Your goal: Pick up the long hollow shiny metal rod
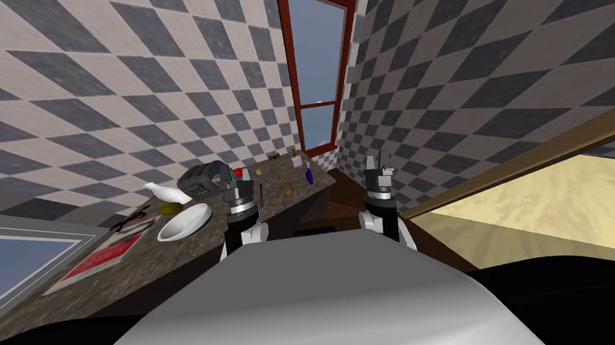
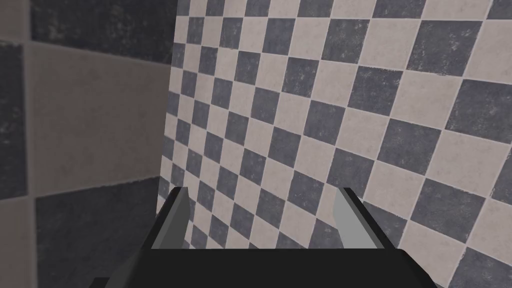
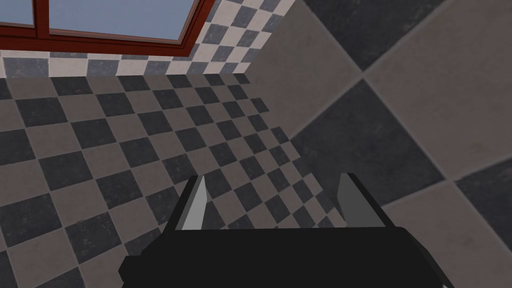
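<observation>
Stands at the speckled counter (image 1: 188, 248) with left gripper (image 1: 229, 174) and right gripper (image 1: 378, 160) raised, fingers apart and empty, probably a ready pose before reaching; takes the thin dark stick (image 1: 260, 193) just beside the left gripper for the rod, unsurely

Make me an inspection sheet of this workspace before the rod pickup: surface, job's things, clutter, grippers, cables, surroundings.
Surface: dark speckled counter, crowded toward its far end.
Job's things: thin dark stick lying by the left forearm may be the rod; cannot tell.
Clutter: white bowl, red book, scissors, dark grey appliance, purple bottle, pink box.
Grippers: left gripper open, raised over the counter; right gripper open, raised off the counter's right side; both hold nothing.
Cables: nothing seen.
Surroundings: checkered tile walls, red-framed window past the counter's far end.
</observation>
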